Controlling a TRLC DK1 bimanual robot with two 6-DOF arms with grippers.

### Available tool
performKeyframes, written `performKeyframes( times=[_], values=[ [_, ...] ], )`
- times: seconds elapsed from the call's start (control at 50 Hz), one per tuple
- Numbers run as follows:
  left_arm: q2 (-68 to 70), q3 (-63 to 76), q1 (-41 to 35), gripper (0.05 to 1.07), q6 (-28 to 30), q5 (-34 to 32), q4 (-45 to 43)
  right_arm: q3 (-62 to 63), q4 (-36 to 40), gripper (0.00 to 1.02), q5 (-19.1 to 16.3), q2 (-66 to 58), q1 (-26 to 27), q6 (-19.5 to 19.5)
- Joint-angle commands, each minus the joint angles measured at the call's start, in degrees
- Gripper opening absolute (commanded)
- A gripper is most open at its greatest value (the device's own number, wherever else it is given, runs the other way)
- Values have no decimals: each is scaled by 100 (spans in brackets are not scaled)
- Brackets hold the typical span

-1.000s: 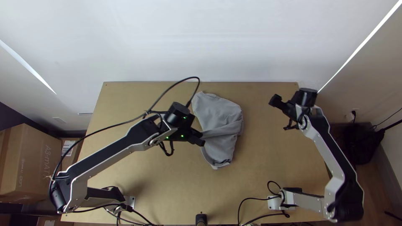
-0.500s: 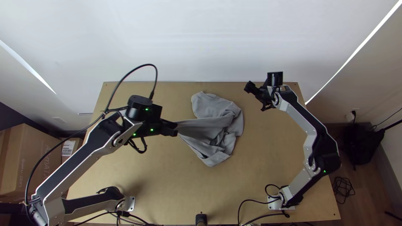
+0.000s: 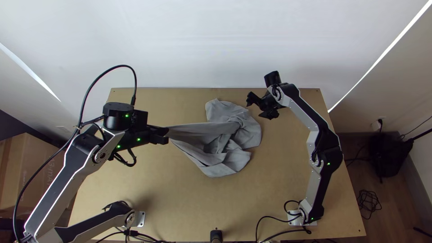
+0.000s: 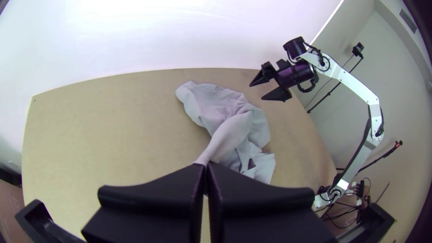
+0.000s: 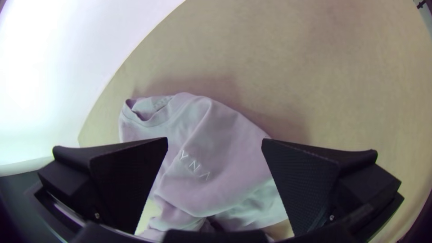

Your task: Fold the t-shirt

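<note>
The shirt [image 3: 222, 141], bunched on the bench [image 3: 180, 202], is likely light and limp; with the left hand [image 4: 205, 165] clamped on 1 drawn-out part, grip the collar [image 5: 158, 119] using the right hand [image 5: 215, 140], 2 fingers apart.

T-shirt [image 3: 225, 155]: on table [image 3: 288, 180], around middle
Left gripper [image 3: 166, 134]: left of T-shirt's bulk, one end in it
Right gripper [image 3: 254, 109]: near T-shirt's far right
Wall [image 3: 216, 45]: behind table
Box [image 3: 22, 175]: left of table
</note>
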State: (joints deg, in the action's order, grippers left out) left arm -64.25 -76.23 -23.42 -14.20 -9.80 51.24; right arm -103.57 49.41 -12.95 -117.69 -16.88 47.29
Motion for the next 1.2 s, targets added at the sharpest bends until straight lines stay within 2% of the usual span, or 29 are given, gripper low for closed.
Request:
performKeyframes(
  times=[0.0,0.06,0.14,0.26,0.34,0.48,0.54,0.62,0.66,1.18],
  values=[
    [229,2,303,8,259,-39,114,-49,315,96,-58,150,19,132],
    [290,38,584,8,356,-233,149,100,385,96,-85,211,80,35],
    [352,126,892,8,462,-382,149,399,385,96,-199,273,212,-281],
    [422,266,1252,8,620,-444,158,909,368,95,-779,387,520,-730],
    [483,354,1489,8,646,-584,167,1155,333,90,-1043,457,704,-967],
    [571,451,1665,8,681,-593,202,1454,333,86,-1579,484,933,-1213],
    [615,495,1736,8,681,-593,211,1550,333,85,-1667,484,941,-1319],
    [668,530,1841,8,681,-672,228,1656,236,71,-1693,457,941,-1345],
    [686,547,1876,8,681,-681,237,1735,122,67,-1702,457,933,-1345],
    [879,802,2175,8,708,-698,307,2271,-36,67,-1834,914,484,-1248]
  ],
)
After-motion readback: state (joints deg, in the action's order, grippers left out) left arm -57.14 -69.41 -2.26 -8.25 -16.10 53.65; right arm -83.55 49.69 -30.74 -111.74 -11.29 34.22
